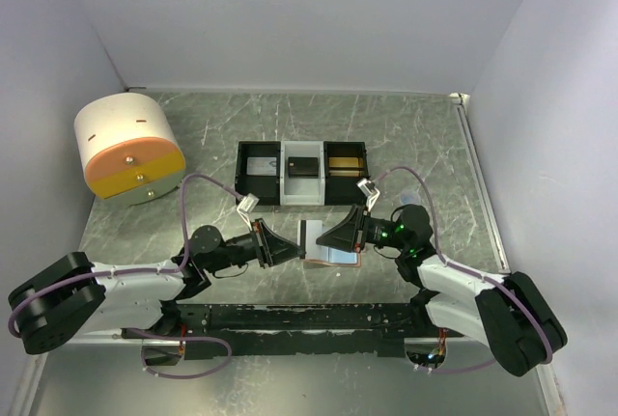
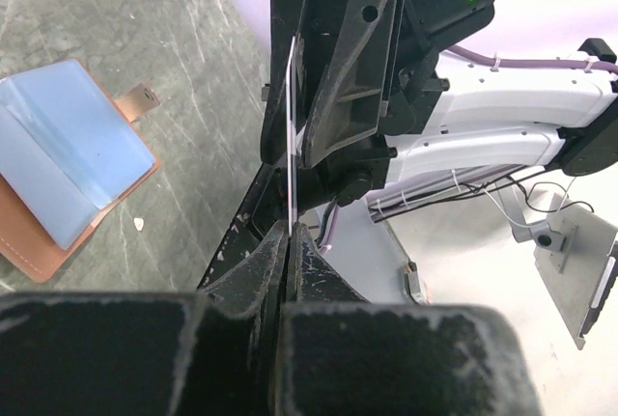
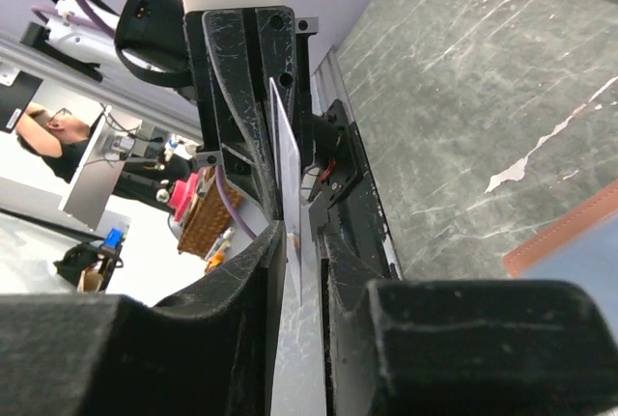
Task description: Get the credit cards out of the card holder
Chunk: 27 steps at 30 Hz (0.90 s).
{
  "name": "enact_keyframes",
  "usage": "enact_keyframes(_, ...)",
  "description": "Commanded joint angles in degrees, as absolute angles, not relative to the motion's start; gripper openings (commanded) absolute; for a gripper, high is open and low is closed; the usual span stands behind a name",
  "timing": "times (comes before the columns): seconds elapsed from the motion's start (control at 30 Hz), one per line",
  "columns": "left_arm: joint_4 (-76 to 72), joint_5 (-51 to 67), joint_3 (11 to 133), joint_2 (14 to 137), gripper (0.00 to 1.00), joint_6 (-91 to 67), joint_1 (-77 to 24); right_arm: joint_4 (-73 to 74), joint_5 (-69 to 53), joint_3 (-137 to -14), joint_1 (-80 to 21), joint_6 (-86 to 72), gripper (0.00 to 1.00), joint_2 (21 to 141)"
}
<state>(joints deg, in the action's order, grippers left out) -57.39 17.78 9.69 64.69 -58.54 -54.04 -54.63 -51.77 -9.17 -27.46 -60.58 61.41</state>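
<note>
The grey marbled worktop (image 1: 406, 136) carries a black-and-white three-compartment tray (image 1: 238, 173), which is seen beyond both grippers. The left gripper (image 1: 295, 243) and right gripper (image 1: 324, 238) are met tip to tip. The left is closed on one edge and the right is closing on the opposite edge of one pale card (image 1: 311, 235), which is held on edge between them. The card holder (image 1: 340, 256) is lying open on the worktop directly beneath the right gripper, with the light blue lining upward and the salmon-orange cover underneath. Its strap tab (image 2: 143, 97) is extended flat, clear of both grippers.
</note>
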Motion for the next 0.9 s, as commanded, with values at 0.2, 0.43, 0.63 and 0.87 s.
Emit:
enact_keyframes(0.2,-58.8,19.2,12.5,63.5,0.07,-58.6,-53.6,-54.9,-56.6,-12.4,-27.7,-60.0,0.14,60.7)
enact_keyframes(0.43,-64.0,19.9,11.4,64.8,0.07,-59.6,-53.6,-61.3,-56.3,-11.9,-27.9,-65.5,0.12,61.6)
enact_keyframes(0.63,-63.4,20.8,11.0,65.3,0.07,-59.8,-53.6,-64.2,-54.9,-11.9,-27.9,-68.7,0.13,63.0)
enact_keyframes(0.87,-62.6,20.3,10.2,64.1,0.07,-59.4,-53.6,-62.2,-53.5,-12.1,-29.6,-67.8,0.04,63.3)
